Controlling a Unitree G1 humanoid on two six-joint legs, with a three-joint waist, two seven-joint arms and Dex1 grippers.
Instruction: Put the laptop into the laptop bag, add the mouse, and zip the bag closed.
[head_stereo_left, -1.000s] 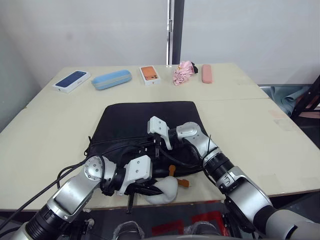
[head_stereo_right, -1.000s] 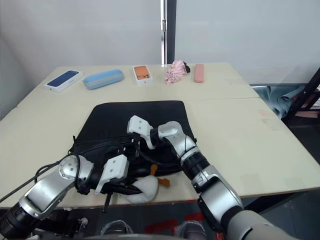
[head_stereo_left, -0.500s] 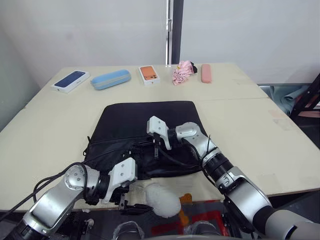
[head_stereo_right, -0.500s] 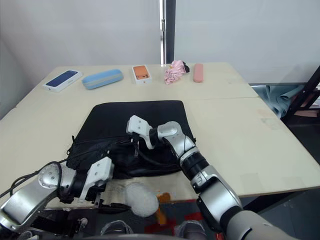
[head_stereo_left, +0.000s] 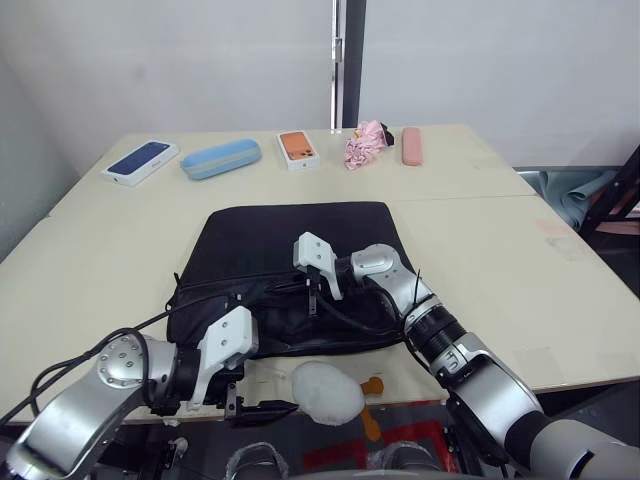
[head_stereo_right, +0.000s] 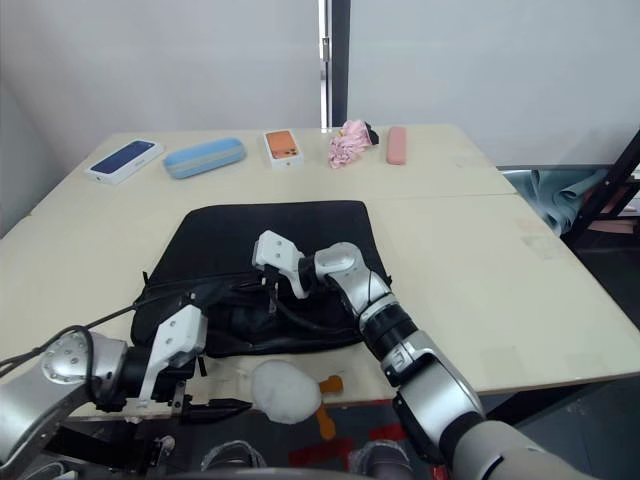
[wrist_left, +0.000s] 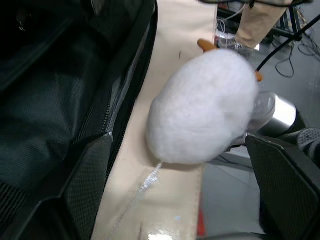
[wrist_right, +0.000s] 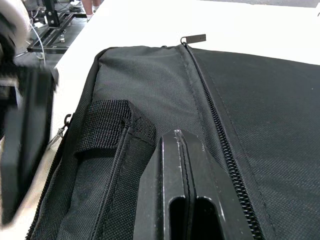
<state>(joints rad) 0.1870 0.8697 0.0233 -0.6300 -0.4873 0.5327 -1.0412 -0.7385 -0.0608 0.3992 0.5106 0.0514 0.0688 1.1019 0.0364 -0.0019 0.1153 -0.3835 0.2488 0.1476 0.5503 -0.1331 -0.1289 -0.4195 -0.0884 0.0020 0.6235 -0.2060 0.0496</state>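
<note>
Where the beige table (head_stereo_left: 520, 260) is widest, black laptop bag (head_stereo_left: 290, 235) lying flat, near edge unzipped and gaping. Inside, dark mesh lining and folds; contents too dark to tell. Zip track and a metal pull on the closed top panel, with a fabric handle beside it.

Right gripper (head_stereo_left: 312, 295) down on the bag's near half by the handle, fingers pressed together; whether pinching any fabric, cannot tell. Left gripper (head_stereo_left: 262, 408) just off the table's near edge, fingers spread wide, holding nothing. Ahead of it, fluffy white lump (head_stereo_left: 327, 392) with orange bits, resting on the very edge of the table, just beside the bag's open mouth and partly overhanging.

Along the far side, well apart from the bag: dark blue phone box (head_stereo_left: 143, 161), light blue case (head_stereo_left: 222, 158), orange phone box (head_stereo_left: 299, 149), crumpled pink thing (head_stereo_left: 364, 145), slim pink case (head_stereo_left: 412, 146). Print on the boxes too small to read.

Behind, plain white wall split by a dark vertical strip (head_stereo_left: 351, 60).
</note>
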